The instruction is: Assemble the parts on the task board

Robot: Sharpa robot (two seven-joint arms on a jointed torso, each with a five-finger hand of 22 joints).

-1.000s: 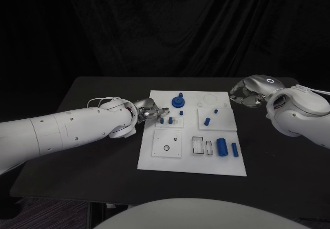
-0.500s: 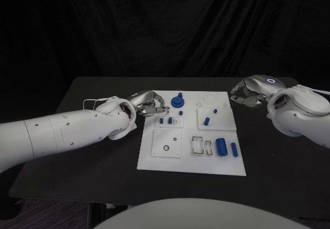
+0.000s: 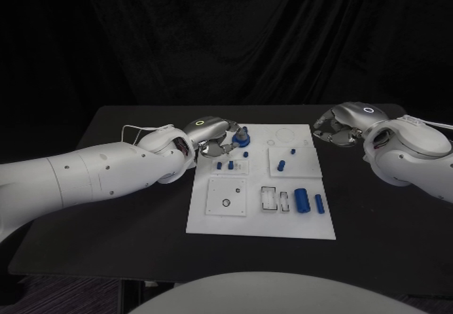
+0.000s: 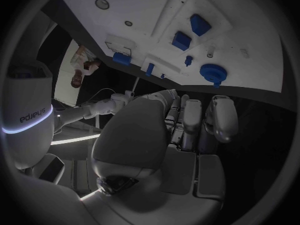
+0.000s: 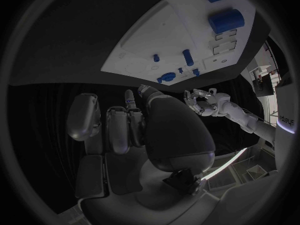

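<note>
Over the last second the left robot hand (image 3: 215,139) had travelled from beside the raised block at the left of the task board (image 3: 262,226) over toward its far-left corner, ending just beside the round blue flanged part (image 3: 241,139) that stood there. In the head view its fingers were curled in close to that part; whether they already touched or pinched it could not be told, and the left wrist view showed the fingers (image 4: 222,116) partly open close to the blue flanged part (image 4: 213,73), apparently with nothing in them. The right robot hand (image 3: 332,131) hung over the table (image 3: 132,216) off the board's far-right corner, fingers curled in and empty, much where it had been. On the board, two small blue pegs (image 3: 226,165) stood in the raised block nearer than the flanged part, a slanted blue peg (image 3: 282,166) and a smaller one (image 3: 292,152) sat on the square plate to the right, and a large blue cylinder (image 3: 301,200) with a slimmer blue pin (image 3: 319,203) lay at the near right beside the slotted holders (image 3: 270,198). The shift suggested the flanged part was the next piece to be picked up; most of the assembly looked undone, with the round hole (image 3: 226,203) in the near-left plate open.
</note>
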